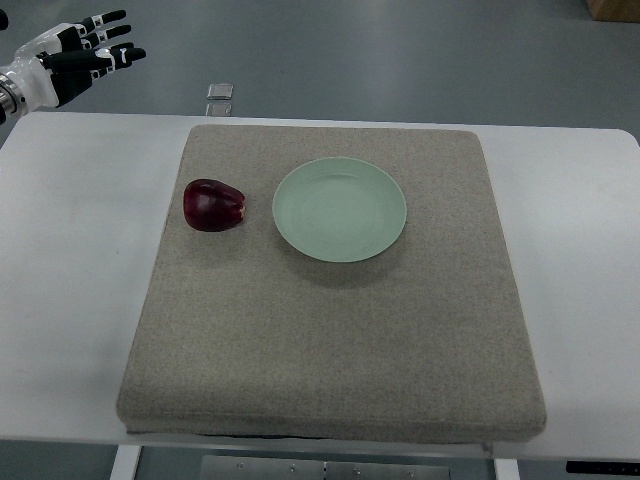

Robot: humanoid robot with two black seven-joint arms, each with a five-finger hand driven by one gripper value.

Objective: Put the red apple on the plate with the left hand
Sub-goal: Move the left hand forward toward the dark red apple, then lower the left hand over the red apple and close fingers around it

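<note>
Left hand (75,55) raised far-left, fingers (118,58) spread, empty.

Dark red apple (214,205), deep maroon really, nearly purple-black on its shaded side, with a small pale glint on top. The plate (340,210) shows a soft mint green, plain, no pattern, a slightly lighter ring tracing its rim. Under both, the mat (330,340) is a flecked oatmeal beige, a fine woven speckle all over. The table (70,300) around it reads flat white. Up in the corner, the left hand (85,50) mixes white shell with black fingers, with small white marks at the joints. The floor (400,60) beyond is a dull blue-grey.
</note>
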